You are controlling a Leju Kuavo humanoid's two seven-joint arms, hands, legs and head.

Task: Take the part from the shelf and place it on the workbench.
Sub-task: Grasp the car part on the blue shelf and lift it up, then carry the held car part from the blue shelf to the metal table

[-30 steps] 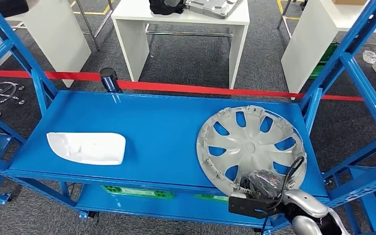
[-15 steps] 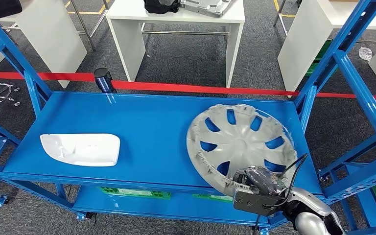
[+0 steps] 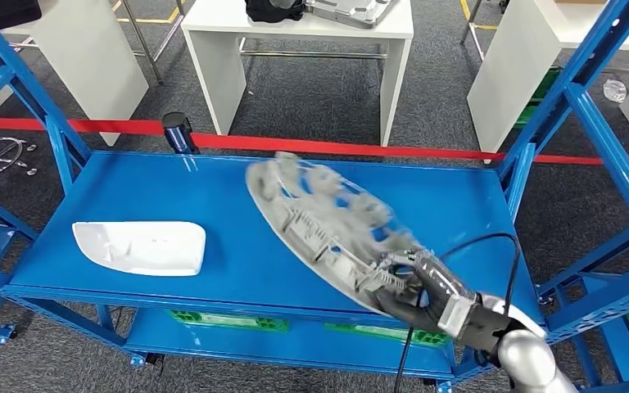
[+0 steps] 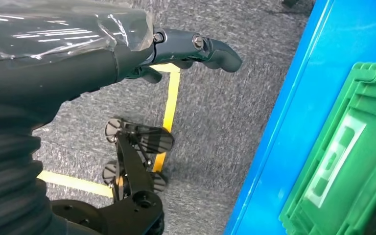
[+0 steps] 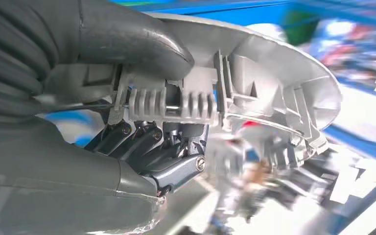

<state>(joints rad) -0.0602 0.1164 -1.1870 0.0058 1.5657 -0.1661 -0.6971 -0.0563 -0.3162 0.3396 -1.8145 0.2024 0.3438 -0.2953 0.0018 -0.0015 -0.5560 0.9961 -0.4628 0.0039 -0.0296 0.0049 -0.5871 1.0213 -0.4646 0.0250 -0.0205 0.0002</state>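
Right hand (image 3: 430, 295) clamped on near rim of grey wheel cover (image 3: 319, 225); thumb on the outer face, fingers (image 5: 147, 142) curled behind the clip ribs in right wrist view. Cover lifted and tilted steeply above blue shelf (image 3: 237, 205), far edge blurred.

Left hand (image 4: 176, 49) hanging beside the shelf over the floor, fingers loosely curled, holding nothing.

Risks, as judged: single-edge grip on a wide, light disc, so likely to pivot or slip under swing; far rim liable to strike shelf upright (image 3: 569, 98) on withdrawal; rim clips possibly snapping under pinch load.

White cover part (image 3: 139, 247) lying flat further left on shelf. White benches (image 3: 295, 33) beyond red barrier tape (image 3: 336, 147).

No legible brand, label or writing anywhere.
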